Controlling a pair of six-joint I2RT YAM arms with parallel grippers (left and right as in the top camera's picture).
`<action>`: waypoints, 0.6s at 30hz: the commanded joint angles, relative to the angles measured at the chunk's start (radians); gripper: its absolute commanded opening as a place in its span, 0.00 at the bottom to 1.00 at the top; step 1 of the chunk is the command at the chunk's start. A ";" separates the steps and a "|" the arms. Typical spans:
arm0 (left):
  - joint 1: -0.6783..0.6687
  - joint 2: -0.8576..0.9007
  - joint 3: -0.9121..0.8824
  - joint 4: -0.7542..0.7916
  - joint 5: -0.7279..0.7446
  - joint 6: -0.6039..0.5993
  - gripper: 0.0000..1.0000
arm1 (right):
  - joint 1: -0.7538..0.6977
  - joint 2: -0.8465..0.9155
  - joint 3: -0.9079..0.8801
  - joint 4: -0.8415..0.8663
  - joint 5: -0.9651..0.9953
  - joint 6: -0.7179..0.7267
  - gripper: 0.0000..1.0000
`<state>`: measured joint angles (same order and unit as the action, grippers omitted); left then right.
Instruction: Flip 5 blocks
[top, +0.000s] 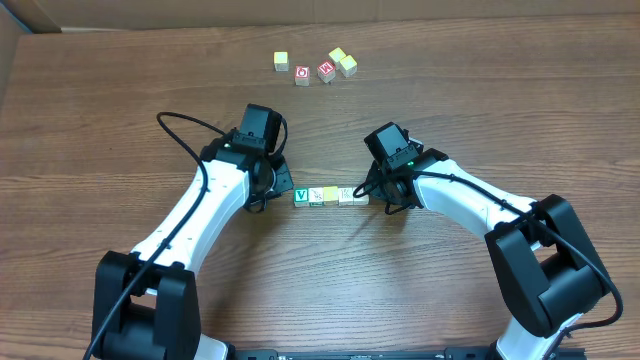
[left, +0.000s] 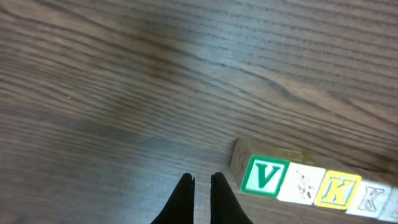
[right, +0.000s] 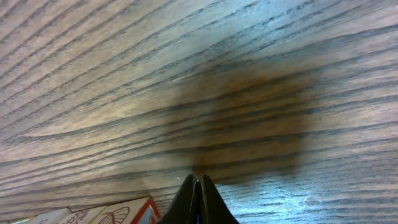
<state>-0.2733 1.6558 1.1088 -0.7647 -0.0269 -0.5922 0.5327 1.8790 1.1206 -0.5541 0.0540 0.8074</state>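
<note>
A row of five blocks (top: 330, 195) lies mid-table between the arms, starting with a green V (left: 264, 176) and a yellow K (left: 336, 190). Five more blocks (top: 326, 71) are clustered farther back. The left gripper (left: 201, 182) is nearly pinched together and the right gripper (right: 198, 182) is clenched, both empty.

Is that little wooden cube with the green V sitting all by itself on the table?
No, the wooden cube with the green V sits at the end of a row, touching a pale wooden cube beside it.
</note>
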 joint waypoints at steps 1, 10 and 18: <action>-0.004 0.012 -0.041 0.022 -0.006 0.002 0.04 | 0.002 0.000 -0.002 0.003 -0.003 -0.004 0.04; -0.012 0.013 -0.079 0.045 -0.005 0.001 0.04 | 0.002 0.000 -0.002 0.003 -0.003 -0.004 0.04; -0.041 0.013 -0.133 0.126 0.002 0.001 0.04 | 0.002 0.000 -0.002 0.003 -0.003 -0.004 0.04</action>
<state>-0.3019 1.6566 1.0042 -0.6567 -0.0265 -0.5922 0.5323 1.8790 1.1206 -0.5537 0.0513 0.8074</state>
